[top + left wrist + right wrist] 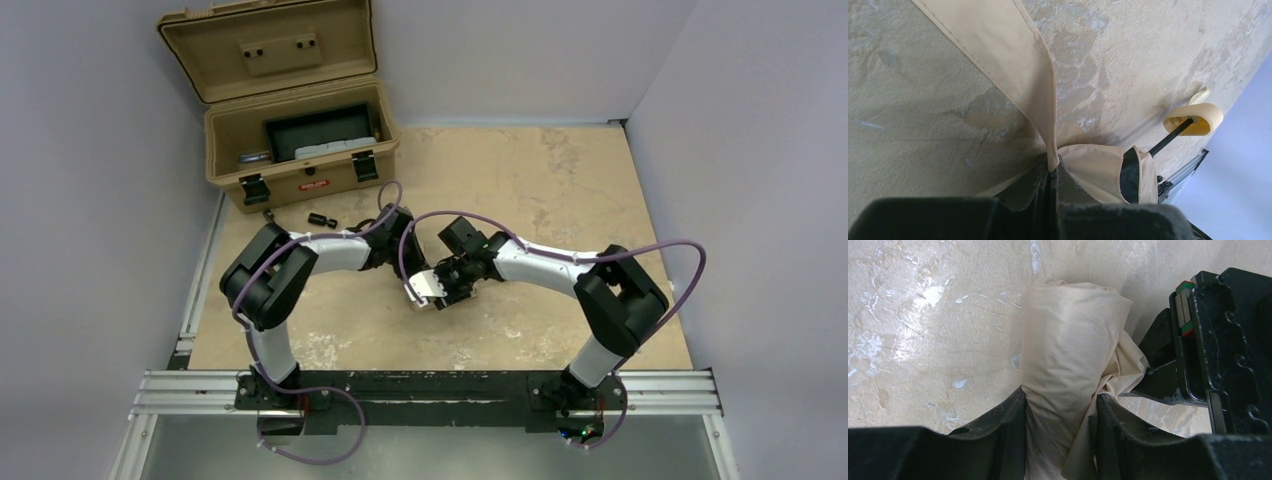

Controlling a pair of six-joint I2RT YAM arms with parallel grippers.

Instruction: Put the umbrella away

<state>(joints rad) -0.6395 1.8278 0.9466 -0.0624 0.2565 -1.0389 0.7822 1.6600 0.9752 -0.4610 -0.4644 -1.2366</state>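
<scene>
The umbrella (425, 287) is a small rolled beige bundle in the middle of the table, between my two grippers. In the right wrist view the bundle (1068, 340) sits between my right gripper (1060, 400) jaws, which are closed on it. My left gripper (1052, 167) is shut on a loose beige fabric flap (1013, 60) of the umbrella, which stretches away from the jaws. A pale curved piece on a thin dark rod (1193, 120) shows further off. In the top view the left gripper (398, 255) and right gripper (452, 282) are close together.
A tan hard case (300, 150) stands open at the back left with a black tray inside and its lid up. A small black object (320, 218) lies in front of it. The left gripper's black body (1218, 340) is right beside the bundle.
</scene>
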